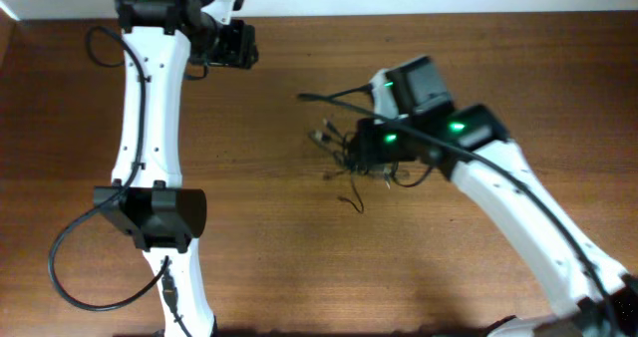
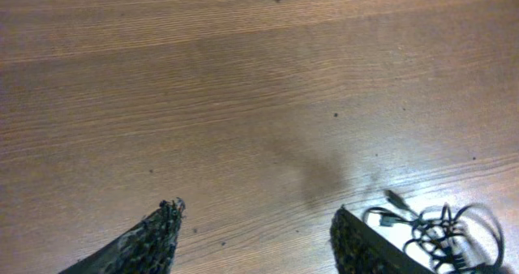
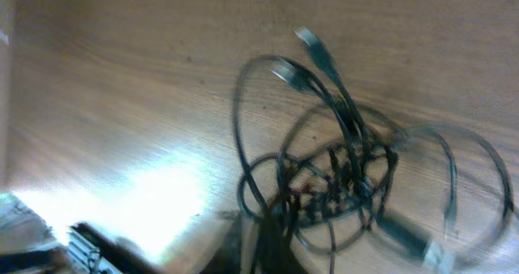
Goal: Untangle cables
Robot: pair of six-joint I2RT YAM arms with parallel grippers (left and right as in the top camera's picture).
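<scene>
We are looking down on a brown wooden table [image 1: 299, 267] with fine, straight grain running across it. At the left, the white left arm [image 1: 150, 108] is reaching toward the far edge. The left gripper [image 1: 239, 46] is hanging well apart from the cables [image 3: 340, 177], its jaws standing wide with nothing between them. In its wrist view we are seeing two dark, rough-textured fingers [image 2: 158, 240] framing bare wood, with the tangle hanging off to their right in the lower corner. Moving right, just past the table's middle, the cables are hanging from the right gripper as a knotted clump of very thin black wires curling into several overlapping loops. Small plug ends [image 1: 323, 135] are poking out on its left side, and one loose strand [image 1: 353, 201] is trailing toward the near edge. The right gripper [image 1: 355, 150] is sitting on the right side of the clump, its jaws drawn close together. We are finding its wrist view too blurred to tell which strand is caught between them. In that view the loops are looking round and glossy, and two metal-tipped plug ends are pointing up the frame. At the far right, the white right arm [image 1: 518, 207], with green lights glowing, is slanting toward the lower corner.
</scene>
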